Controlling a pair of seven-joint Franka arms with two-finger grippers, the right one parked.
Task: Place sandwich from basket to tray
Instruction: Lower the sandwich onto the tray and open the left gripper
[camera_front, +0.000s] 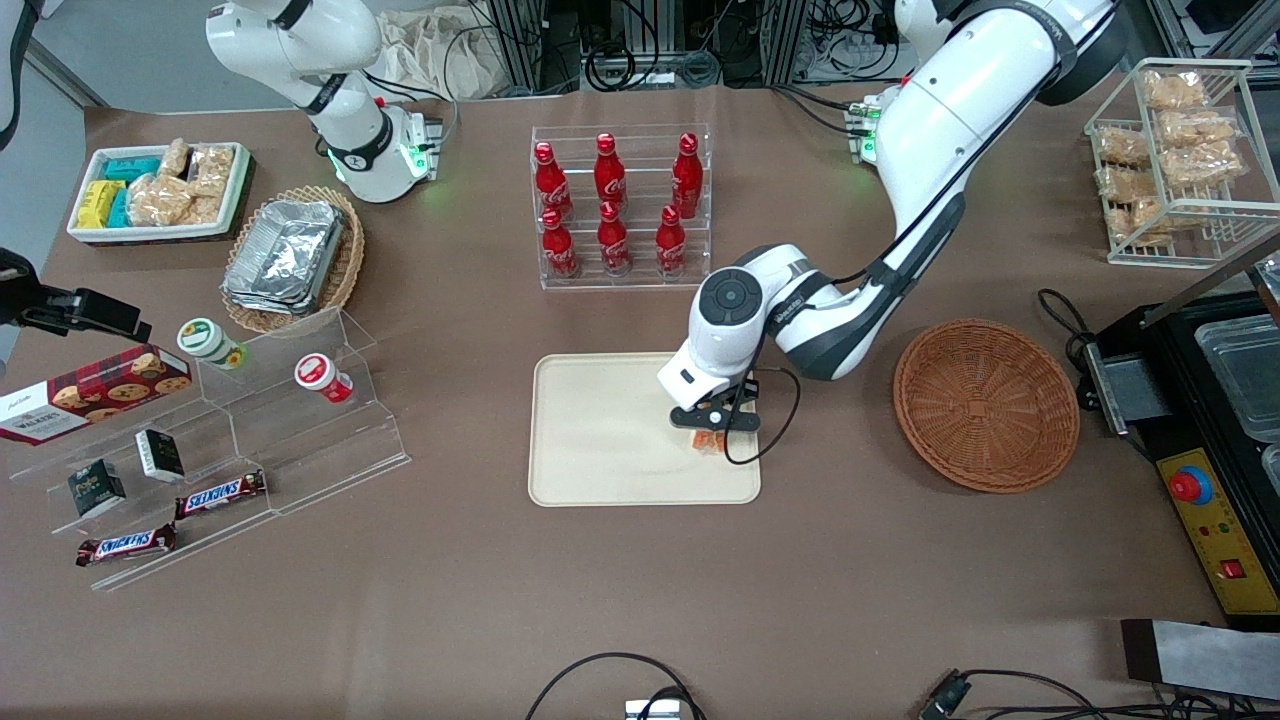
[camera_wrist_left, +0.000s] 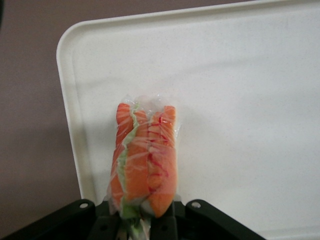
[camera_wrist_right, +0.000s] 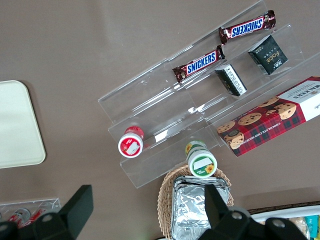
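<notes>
Clear crinkled wrap covers the sandwich (camera_wrist_left: 145, 165), its orange and green layers pinched in the closed black hand (camera_front: 712, 428) over the smooth cream tray (camera_front: 600, 440), near the edge closest to the round woven basket (camera_front: 985, 405). Only the wrist view shows the filling plainly; the front view shows only an orange scrap under the hand.

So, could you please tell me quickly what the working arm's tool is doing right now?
Left tool: closed on the sandwich, holding it over the tray, at the end nearer the basket.
</notes>
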